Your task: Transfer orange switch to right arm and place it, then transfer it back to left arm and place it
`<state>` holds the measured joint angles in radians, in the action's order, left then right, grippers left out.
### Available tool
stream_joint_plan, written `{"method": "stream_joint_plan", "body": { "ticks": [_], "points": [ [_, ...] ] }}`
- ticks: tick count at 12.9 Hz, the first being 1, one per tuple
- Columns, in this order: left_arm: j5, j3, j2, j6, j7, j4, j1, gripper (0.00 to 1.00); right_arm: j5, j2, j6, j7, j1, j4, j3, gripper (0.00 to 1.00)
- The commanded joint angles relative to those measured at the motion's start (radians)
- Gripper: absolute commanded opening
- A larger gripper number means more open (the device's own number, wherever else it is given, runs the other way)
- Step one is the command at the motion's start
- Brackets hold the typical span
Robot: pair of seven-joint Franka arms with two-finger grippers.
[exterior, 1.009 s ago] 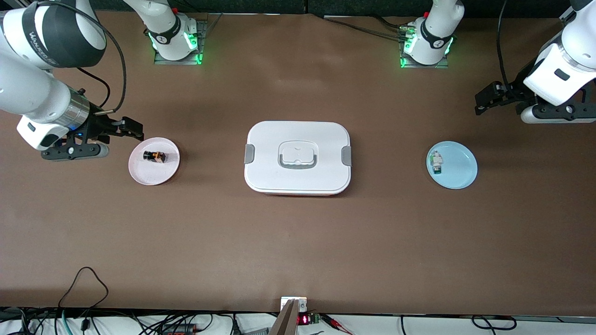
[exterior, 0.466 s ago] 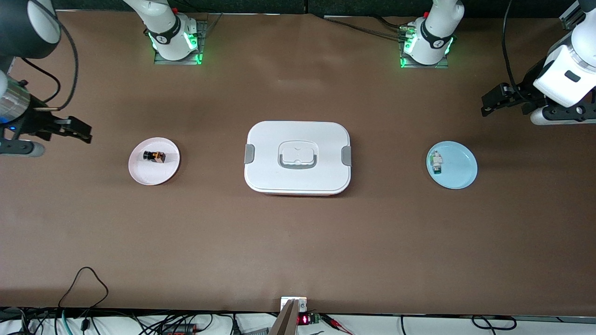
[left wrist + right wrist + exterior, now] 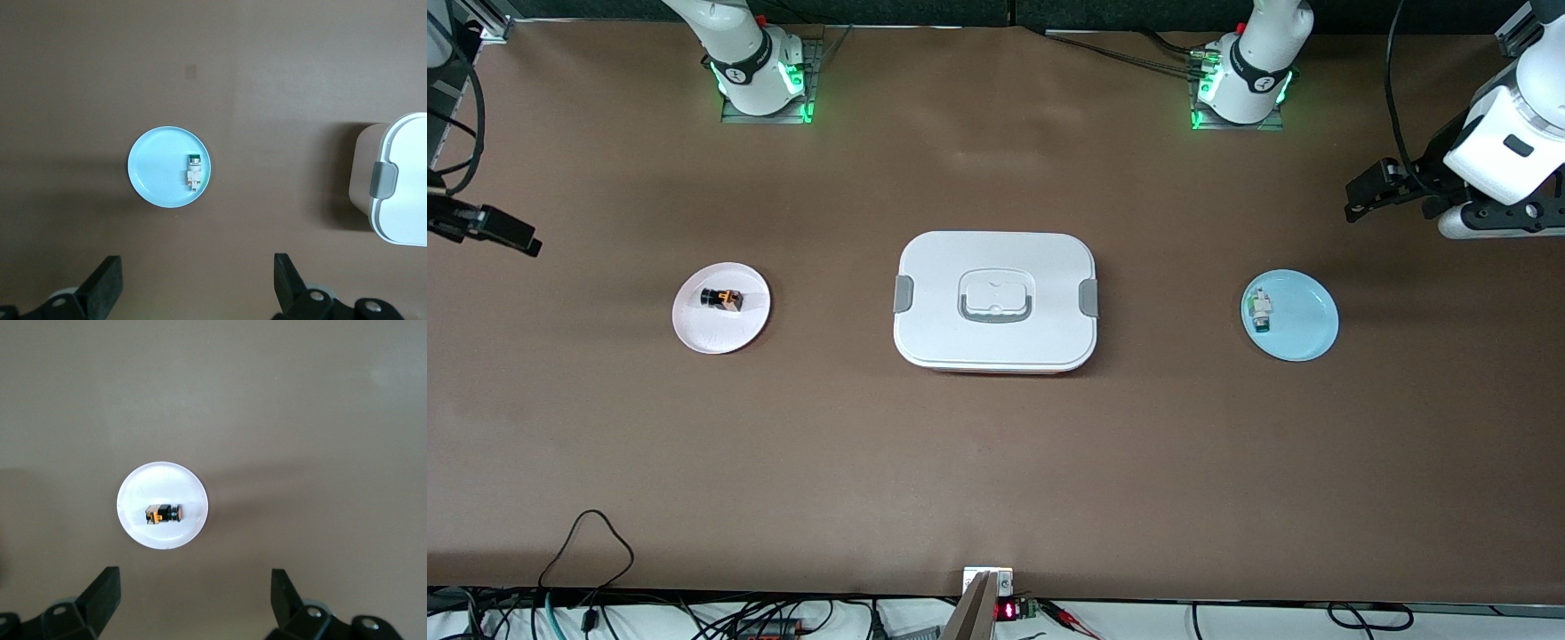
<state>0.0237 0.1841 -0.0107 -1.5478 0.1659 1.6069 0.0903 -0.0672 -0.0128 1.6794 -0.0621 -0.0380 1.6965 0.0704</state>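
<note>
The orange switch (image 3: 721, 299), a small black block with orange markings, lies on a white plate (image 3: 703, 331) toward the right arm's end of the table; it also shows in the right wrist view (image 3: 164, 513). The white box (image 3: 996, 300) sits mid-table; its edge shows in the left wrist view (image 3: 399, 183). My right gripper (image 3: 511, 236) is open and empty, high over bare table at that end, apart from the plate. Its fingers spread wide in the right wrist view (image 3: 193, 590). My left gripper (image 3: 1360, 200) is open and empty over bare table beside the blue plate (image 3: 1303, 329).
The blue plate holds a small white-and-green component (image 3: 1260, 309), also in the left wrist view (image 3: 193, 171). Both arm bases (image 3: 760, 76) (image 3: 1240, 80) stand along the table's edge farthest from the front camera. Cables (image 3: 591, 542) trail at the nearest edge.
My right gripper has drawn away from the white plate toward the table's end and risen, nearly leaving the front view. My left gripper has barely moved. The switch stayed put.
</note>
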Motion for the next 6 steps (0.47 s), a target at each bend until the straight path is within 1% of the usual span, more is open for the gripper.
{"method": "stream_joint_plan", "body": {
  "ticks": [1, 3, 4, 6],
  "points": [
    [0.016, 0.003, -0.008, 0.003, -0.008, 0.004, 0.008, 1.00, 0.000, 0.125, 0.046, 0.024, 0.006, 0.164, -0.012, 1.00],
    [0.016, 0.003, -0.008, 0.003, -0.008, 0.004, 0.008, 1.00, 0.000, 0.125, 0.034, 0.085, 0.010, 0.163, -0.023, 1.00],
    [0.015, 0.003, -0.008, 0.003, -0.008, 0.004, 0.006, 1.00, 0.000, 0.123, 0.029, 0.082, 0.016, 0.163, -0.043, 1.00],
    [0.013, 0.003, -0.006, 0.003, -0.008, 0.004, 0.008, 1.00, -0.002, 0.122, 0.040, 0.080, 0.015, 0.146, -0.047, 1.00]
  ]
}}
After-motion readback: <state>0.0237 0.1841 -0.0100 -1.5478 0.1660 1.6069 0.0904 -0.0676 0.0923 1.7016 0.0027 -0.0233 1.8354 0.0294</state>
